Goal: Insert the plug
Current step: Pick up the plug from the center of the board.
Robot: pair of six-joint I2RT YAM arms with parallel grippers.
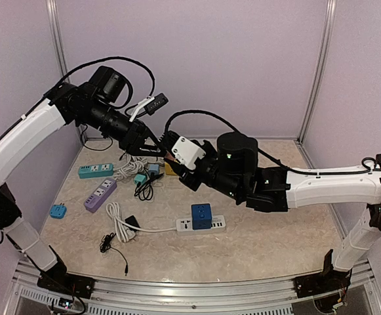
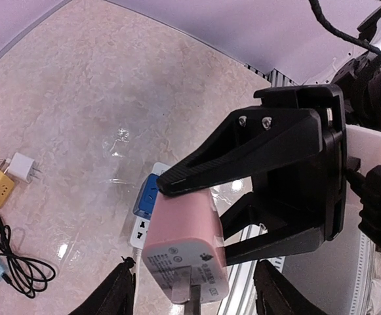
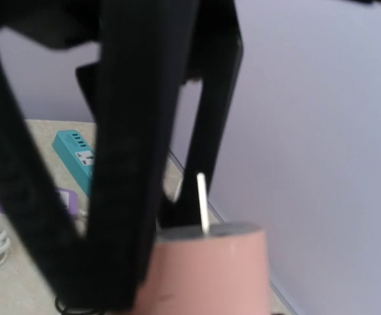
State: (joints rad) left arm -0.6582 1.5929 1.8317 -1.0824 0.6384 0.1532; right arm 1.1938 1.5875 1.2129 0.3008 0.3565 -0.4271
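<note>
On the left of the worktop point(image 1: 275, 236) lie a teal strip point(image 1: 96, 170) and a purple strip point(image 1: 100, 195). Above them, towards the middle, the left end effector point(image 1: 156, 149) hangs with its fingers spread wide, gripping nothing. Just right of it the pink plug point(image 2: 183, 252) is up in the air, well clear of the worktop, pinched between the black fingers of the right end effector point(image 2: 193, 222), its prongs bare. Below, near the middle, a white strip point(image 1: 203, 225) carries a blue cube point(image 1: 201, 214).
</note>
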